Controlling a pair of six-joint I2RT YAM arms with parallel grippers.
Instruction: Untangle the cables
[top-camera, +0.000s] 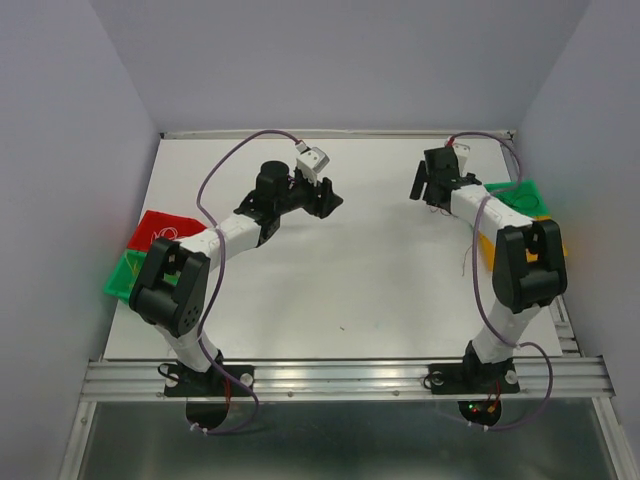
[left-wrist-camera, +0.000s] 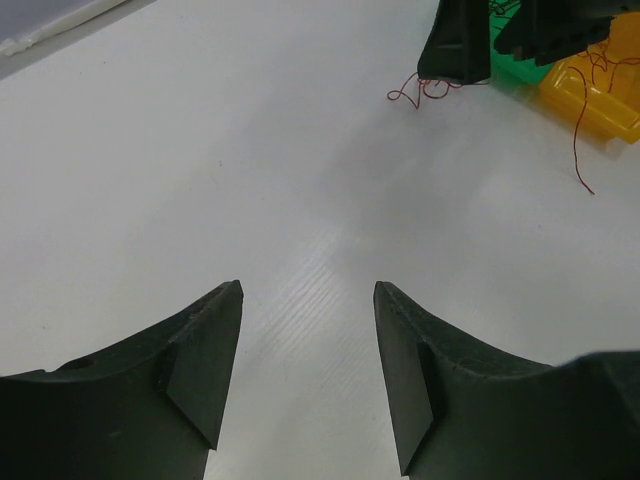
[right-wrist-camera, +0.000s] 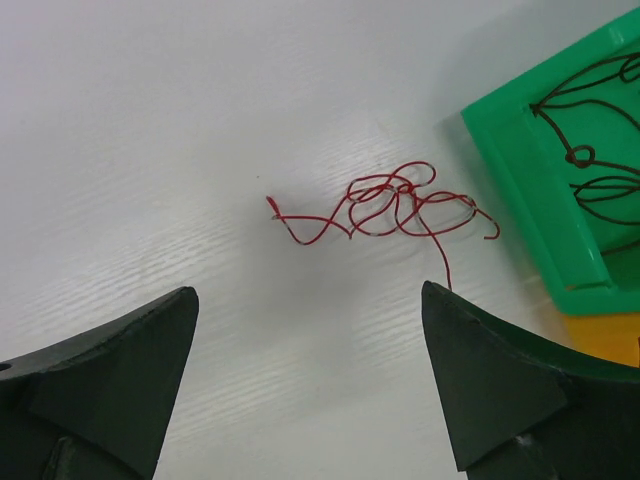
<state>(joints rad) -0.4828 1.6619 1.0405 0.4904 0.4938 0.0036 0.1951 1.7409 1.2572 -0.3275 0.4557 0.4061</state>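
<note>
Red cable (right-wrist-camera: 392, 203), green tray (right-wrist-camera: 512, 175) w/ dark wires (right-wrist-camera: 580, 157).

Twin arms in white and black, trailing purple cord.
The left arm (top-camera: 225, 238) and right arm (top-camera: 478, 208) share white tubular links between bulky black joint housings. A thin purple cord (top-camera: 213, 168) runs in loose loops from behind each wrist back to a black base plate (top-camera: 215, 381). A small white camera block (top-camera: 312, 160) sits just behind the left gripper (top-camera: 327, 197). The fingers (left-wrist-camera: 200, 350) are matte black wedges, each with a flat inner pad face.
</note>
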